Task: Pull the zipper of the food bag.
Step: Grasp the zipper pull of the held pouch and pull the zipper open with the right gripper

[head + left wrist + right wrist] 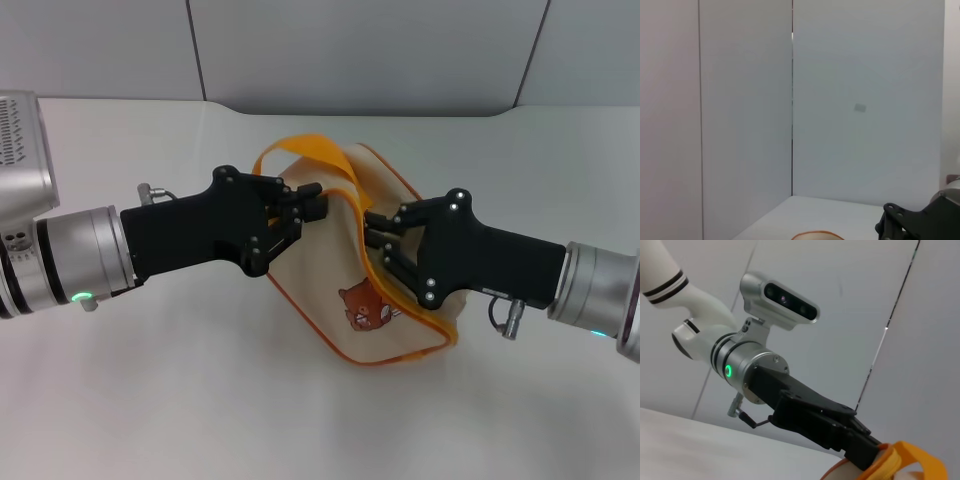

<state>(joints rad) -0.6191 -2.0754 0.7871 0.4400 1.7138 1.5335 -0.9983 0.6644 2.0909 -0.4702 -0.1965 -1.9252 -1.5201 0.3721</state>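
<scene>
The food bag (330, 300) lies on the table, cream with orange piping, a brown bear print (365, 305) and an orange loop handle (300, 148). My left gripper (318, 203) is shut on the bag's upper edge beside the handle. The right wrist view shows it (867, 454) clamped on the orange-edged corner (905, 460). My right gripper (368, 230) comes in from the right. Its fingertips are closing on the orange zipper band (366, 262) along the bag's edge. The silver pull is hidden between the fingers.
The white table (200, 400) stretches around the bag, with grey wall panels (350, 50) behind it. The left wrist view shows mostly wall, a sliver of the bag's orange-piped edge (817, 235) and the right hand's black housing (920, 222).
</scene>
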